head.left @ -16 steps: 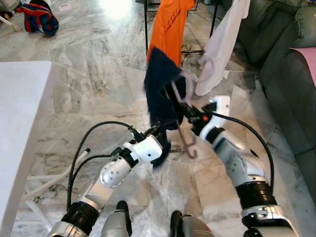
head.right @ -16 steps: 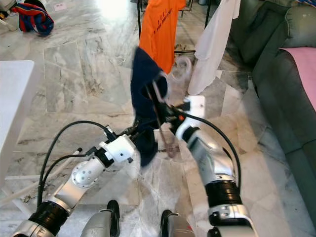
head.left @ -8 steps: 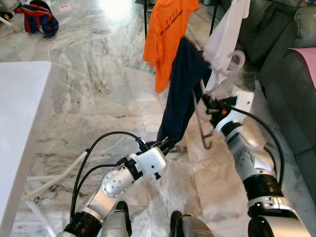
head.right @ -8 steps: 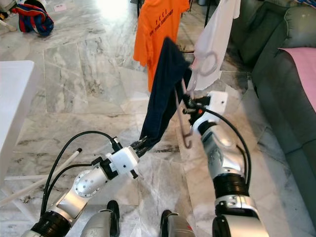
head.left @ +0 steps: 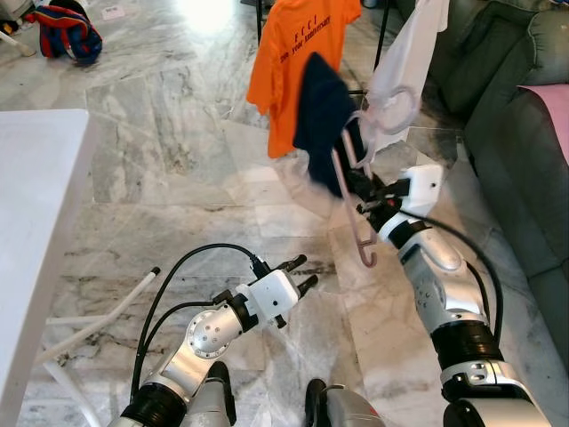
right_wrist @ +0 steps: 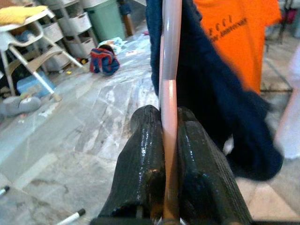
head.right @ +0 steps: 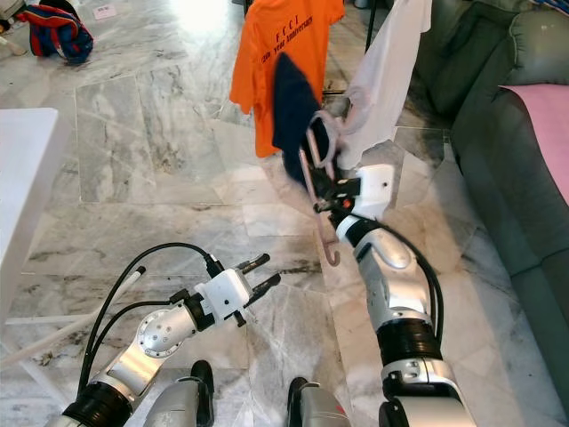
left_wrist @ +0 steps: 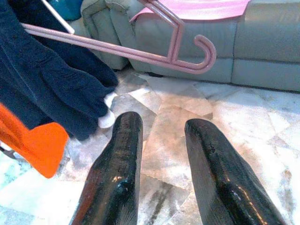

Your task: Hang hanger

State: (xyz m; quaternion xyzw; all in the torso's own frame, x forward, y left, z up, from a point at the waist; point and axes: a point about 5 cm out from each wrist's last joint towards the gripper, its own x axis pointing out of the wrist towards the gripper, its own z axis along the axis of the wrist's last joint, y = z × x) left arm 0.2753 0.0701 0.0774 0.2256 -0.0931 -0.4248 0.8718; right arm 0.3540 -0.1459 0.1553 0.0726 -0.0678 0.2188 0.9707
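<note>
- The rack that carries the orange T-shirt (head.left: 298,67) and the white garment (head.left: 404,62) is cut off at the top of my head views; I can make out only its dark uprights, so I cannot tell how the clothes are hung.
- The dark navy garment (head.left: 324,120) on my pink hanger (head.left: 351,200) is blurred, and its folds hide the hanger's upper part.
- My right tool (head.right: 327,197) is clenched on the hanger's bar; in the right wrist view the pink bar (right_wrist: 169,93) runs straight between the two black fingers (right_wrist: 143,159), and the navy cloth hangs just beyond them.
- The hanger's hook (head.left: 366,258) points back towards me, roughly level, above the floor.
- The hanger is held up in front of the orange T-shirt and beside the white garment; whether the navy cloth touches either, I cannot tell.
- My left tool (head.left: 298,274) is released and holds nothing, low and well apart from the hanger; the left wrist view shows its two fingers (left_wrist: 117,173) parted, with the pink hook (left_wrist: 204,54) beyond them.
- The floor (head.left: 178,142) is pale grey veined marble in large slabs, with a bright glare near the far edge.
- A white surface (head.left: 36,205) lies along my left side, cut off by the frame.
- A grey-green sofa (head.left: 524,116) stands on my right, with pink cloth (head.left: 556,102) on its seat.
- A red and blue bundle (head.left: 67,31) lies on the floor at the far left.
</note>
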